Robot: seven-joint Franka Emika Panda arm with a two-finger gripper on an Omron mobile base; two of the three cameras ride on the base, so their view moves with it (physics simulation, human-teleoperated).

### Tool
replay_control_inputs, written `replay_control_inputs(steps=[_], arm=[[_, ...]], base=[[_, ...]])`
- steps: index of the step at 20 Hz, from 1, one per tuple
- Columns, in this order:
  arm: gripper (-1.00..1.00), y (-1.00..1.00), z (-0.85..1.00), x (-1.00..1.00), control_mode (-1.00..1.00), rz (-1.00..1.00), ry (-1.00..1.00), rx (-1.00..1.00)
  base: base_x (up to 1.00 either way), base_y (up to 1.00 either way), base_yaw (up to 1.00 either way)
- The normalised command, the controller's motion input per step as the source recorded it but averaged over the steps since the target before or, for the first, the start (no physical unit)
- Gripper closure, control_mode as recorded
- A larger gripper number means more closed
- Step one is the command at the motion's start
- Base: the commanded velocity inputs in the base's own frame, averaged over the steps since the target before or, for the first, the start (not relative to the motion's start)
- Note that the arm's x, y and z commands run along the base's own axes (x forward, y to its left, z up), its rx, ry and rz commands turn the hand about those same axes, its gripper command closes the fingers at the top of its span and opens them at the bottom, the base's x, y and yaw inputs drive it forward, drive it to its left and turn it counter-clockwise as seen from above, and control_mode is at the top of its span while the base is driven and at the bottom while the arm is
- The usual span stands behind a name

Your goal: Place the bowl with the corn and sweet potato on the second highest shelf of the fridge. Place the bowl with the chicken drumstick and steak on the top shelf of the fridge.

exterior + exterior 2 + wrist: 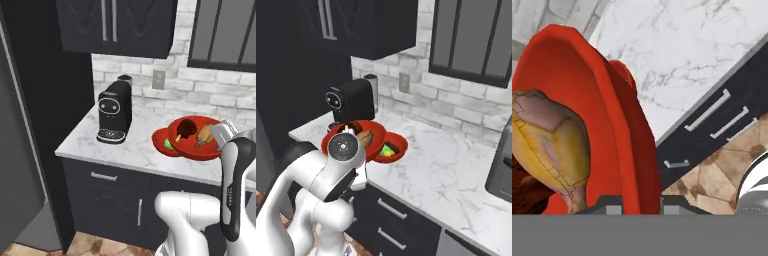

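Pinching the rim of the meat bowl (200,137), the gripper (641,200) holds it lifted over the corn bowl (392,148) near the counter's (456,170) front edge

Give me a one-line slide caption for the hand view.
Pincer shut on the meat bowl's red rim, chicken drumstick inside, above the marble counter.

Coffee machine (115,111) as landmark: marble counter (85,142) bare to its left and front. To its right, two red bowls (197,137) block. Upper cabinet (117,25) overhangs above it.
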Motion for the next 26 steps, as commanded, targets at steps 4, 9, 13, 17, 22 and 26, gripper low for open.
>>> replay_control_inputs(steps=[4,9,13,17,22,26], arm=[[1.00,0.00,0.00,0.00,1.00,0.00,0.00,0.00],[1.00,0.00,0.00,0.00,1.00,0.00,0.00,0.00],[1.00,0.00,0.00,0.00,1.00,0.00,0.00,0.00],[1.00,0.00,0.00,0.00,1.00,0.00,0.00,0.00],[1.00,0.00,0.00,0.00,1.00,0.00,0.00,0.00],[1.00,0.00,0.00,0.00,1.00,0.00,0.00,0.00]], base=[[-0.18,0.27,0.59],[-0.47,0.23,0.76],[-0.26,0.50,0.81],[-0.24,0.71,0.76],[-0.07,0.94,0.70],[0.16,1.00,0.53]])
